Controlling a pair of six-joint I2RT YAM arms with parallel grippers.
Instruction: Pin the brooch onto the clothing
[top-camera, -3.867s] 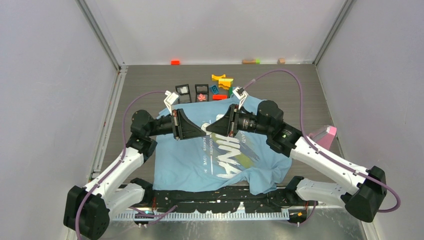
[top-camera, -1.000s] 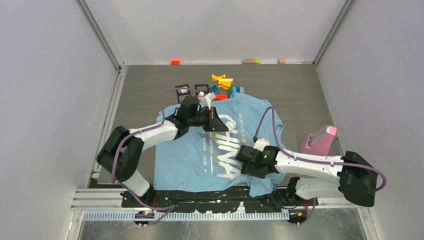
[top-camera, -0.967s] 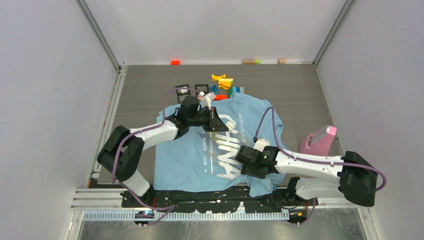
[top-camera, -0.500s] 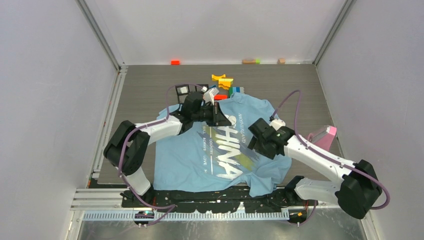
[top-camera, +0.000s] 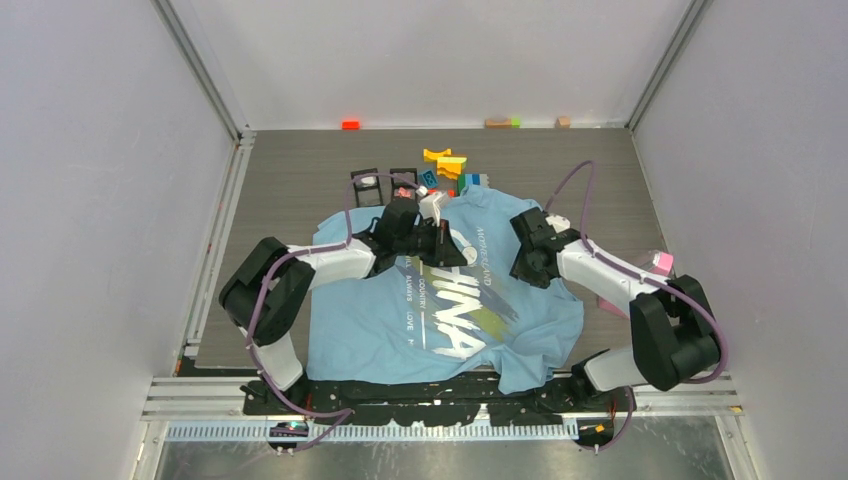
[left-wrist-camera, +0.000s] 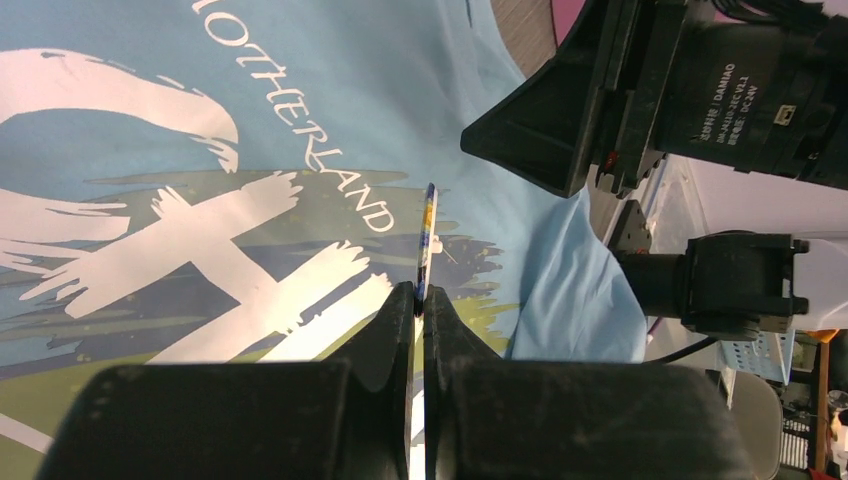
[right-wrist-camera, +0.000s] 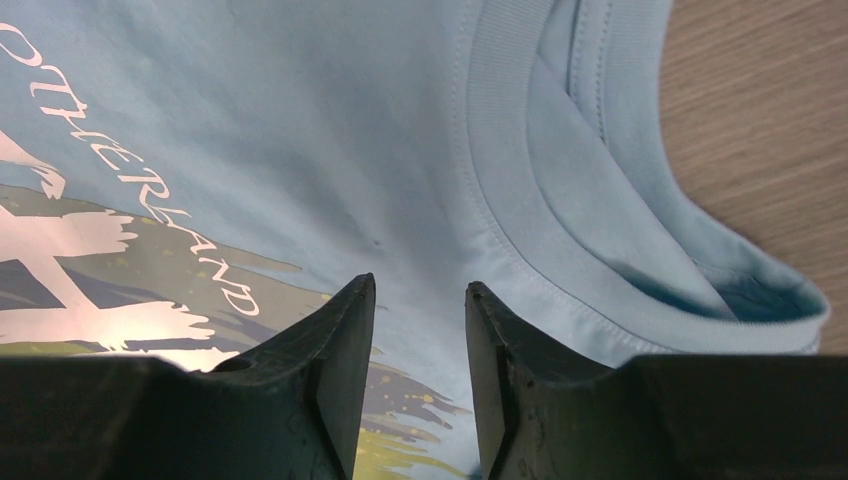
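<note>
Down over the shirt swung the right gripper (right-wrist-camera: 420, 288), half-open and empty, collar (right-wrist-camera: 520, 200) just ahead of it; opposite, the left gripper (left-wrist-camera: 418, 295) pinches the brooch (left-wrist-camera: 428, 225) (edge-on) above the clothing (right-wrist-camera: 330, 130), seemingly ready to pin.

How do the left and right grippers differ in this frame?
The left gripper is shut on a thin flat piece seen edge-on; the right gripper is open, with nothing between its fingers. The left is over the blue T-shirt's white lettering, the right nearer its collar. Both are above the same shirt.
</note>
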